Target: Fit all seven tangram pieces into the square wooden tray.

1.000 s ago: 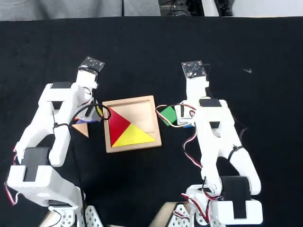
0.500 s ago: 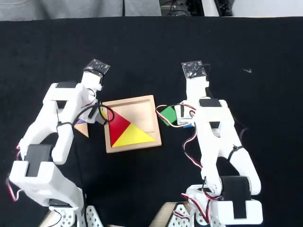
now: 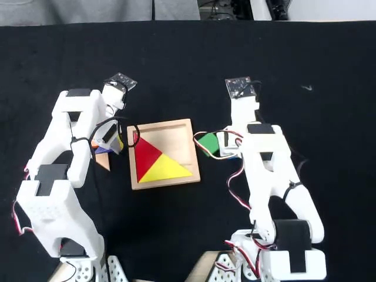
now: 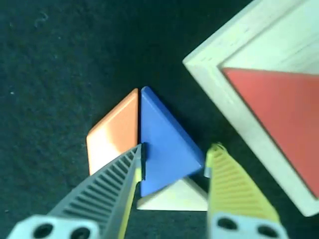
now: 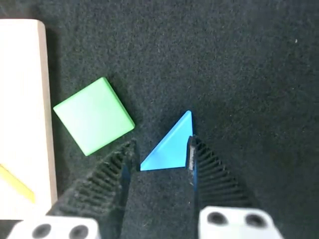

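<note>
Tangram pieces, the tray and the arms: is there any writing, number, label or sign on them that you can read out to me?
No text can be read in any view.
The wooden tray, red triangle, yellow triangle, green square and dark blue triangle are plain.
The dark speckled plates atop the arms carry marks too small to read.

Black counter, pale wood tray. There's a red triangle, yellow triangle, light blue triangle, deep blue triangle, green square, orange piece and a cream piece.
</note>
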